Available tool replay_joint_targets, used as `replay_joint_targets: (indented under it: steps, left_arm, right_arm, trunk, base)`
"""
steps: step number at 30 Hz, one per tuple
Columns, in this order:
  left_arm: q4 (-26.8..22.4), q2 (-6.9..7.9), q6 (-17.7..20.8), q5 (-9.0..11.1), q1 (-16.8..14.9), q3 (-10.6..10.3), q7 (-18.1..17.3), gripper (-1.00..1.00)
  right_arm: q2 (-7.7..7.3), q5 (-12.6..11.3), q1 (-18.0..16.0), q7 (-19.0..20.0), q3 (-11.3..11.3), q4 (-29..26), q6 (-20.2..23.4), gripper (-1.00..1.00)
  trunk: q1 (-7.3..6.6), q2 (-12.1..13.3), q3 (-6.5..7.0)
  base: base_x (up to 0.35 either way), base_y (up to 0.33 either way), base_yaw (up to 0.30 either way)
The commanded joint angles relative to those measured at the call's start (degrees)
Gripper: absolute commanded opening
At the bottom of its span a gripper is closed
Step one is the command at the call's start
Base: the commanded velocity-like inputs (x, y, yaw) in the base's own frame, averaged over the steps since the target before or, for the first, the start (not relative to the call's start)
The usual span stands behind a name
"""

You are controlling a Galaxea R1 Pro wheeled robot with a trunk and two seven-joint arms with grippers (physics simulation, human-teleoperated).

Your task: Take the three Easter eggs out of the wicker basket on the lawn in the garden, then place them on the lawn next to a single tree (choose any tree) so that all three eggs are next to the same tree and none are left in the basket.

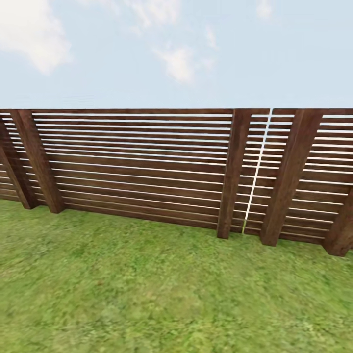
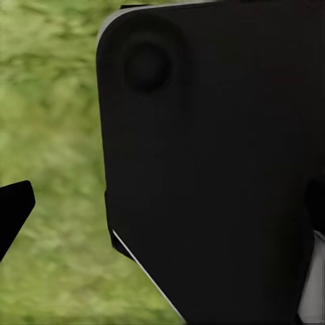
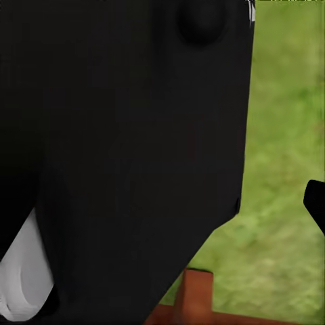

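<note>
The lawn (image 1: 147,294) is the one thing of the task in the pictures: mottled green grass from the near edge of the head view up to the foot of the fence (image 1: 137,166). No eggs, basket or tree are to be seen at this moment, so I cannot say where they are; the robot seems to be on its way and must first turn to find them.

About the eggs I can only judge from the task. They are probably light, hard and smooth, so they may slip or roll between the fingers. It seems best to hold one across its middle, with gentle pressure, and to set it down on the grass, not to drop it.

The head view gives the wide scene: the brown slatted fence with thick posts, a thin pale gap between two panels, and the sky with clouds above. The left wrist view gives grass close by, behind a large black body part (image 2: 210,169), with a dark tip at the picture's edge. The right wrist view has a similar black part (image 3: 122,149), grass, and a piece of red-brown wood (image 3: 196,298) that the left one lacks; it is probably the fence. Whether the fingers of either arm are apart or together, I cannot tell.
</note>
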Motion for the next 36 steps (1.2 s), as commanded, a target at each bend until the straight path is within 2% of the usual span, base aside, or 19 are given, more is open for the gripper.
replay_joint_targets:
  steps: [1,9,15,18,21,24,28,30,33,36]
  left_arm:
    - [-0.1,0.00,-0.1,-0.1,0.0,-0.1,0.0,1.00]
    - [-0.6,0.12,0.0,-0.1,0.0,0.3,0.1,1.00]
    - [-5.3,0.25,1.1,0.0,-0.8,0.6,0.9,1.00]
    - [-6.4,0.26,2.7,0.2,-3.1,0.7,3.5,1.00]
    - [-6.6,0.43,4.8,0.3,-5.8,0.8,6.1,1.00]
    - [-6.7,0.76,6.8,0.4,-9.4,0.9,7.5,1.00]
    - [-6.8,1.10,8.6,0.5,-14.1,0.9,8.1,1.00]
    - [-6.9,1.85,9.1,0.6,-16.6,1.0,8.2,1.00]
    - [-7.1,3.07,9.4,0.7,-19.5,2.0,8.3,1.00]
    - [-7.1,3.64,9.5,0.8,-22.5,4.8,8.3,1.00]
  right_arm:
    - [-0.02,0.0,-0.1,-0.1,-0.2,0.1,-0.4,1.00]
    - [0.14,0.1,-0.2,-0.1,0.0,0.1,0.1,1.00]
    - [0.82,-0.4,-0.6,-0.1,-0.4,0.1,0.6,1.00]
    - [0.56,-0.8,-3.1,-0.1,-0.5,-1.1,2.1,1.00]
    - [0.34,-0.9,-5.6,-0.1,-0.5,-2.0,5.8,1.00]
    - [0.55,-0.9,-8.1,-0.6,-0.5,-5.3,9.1,1.00]
    - [1.03,-1.2,-9.8,-5.0,-0.7,-11.1,9.9,1.00]
    - [1.13,-2.8,-11.2,-7.8,-1.1,-14.2,9.8,1.00]
    - [1.11,-7.8,-14.1,-9.7,-1.8,-15.9,10.0,1.00]
    - [1.16,-14.2,-16.9,-10.4,-2.2,-16.4,10.0,1.00]
  trunk:
    - [-0.22,0.4,0.15]
    - [-1.98,3.6,1.59]
    - [-3.30,6.0,2.67]
    - [-3.96,7.2,3.20]
    - [-4.61,8.4,3.74]
    - [-5.27,9.6,4.28]
    - [-6.15,11.2,5.00]
    - [-6.59,12.0,5.36]
    - [-7.25,13.2,5.90]
    - [-7.91,14.4,6.44]
  base:
    - [0.000,0.000,0.000]
    - [0.000,0.000,0.000]
    - [0.000,0.000,0.000]
    - [0.000,0.000,0.000]
    - [0.000,0.000,0.000]
    - [0.000,0.000,0.000]
    - [0.000,0.000,0.000]
    - [0.000,0.000,0.000]
    - [0.000,0.000,0.000]
    - [0.000,0.000,0.000]
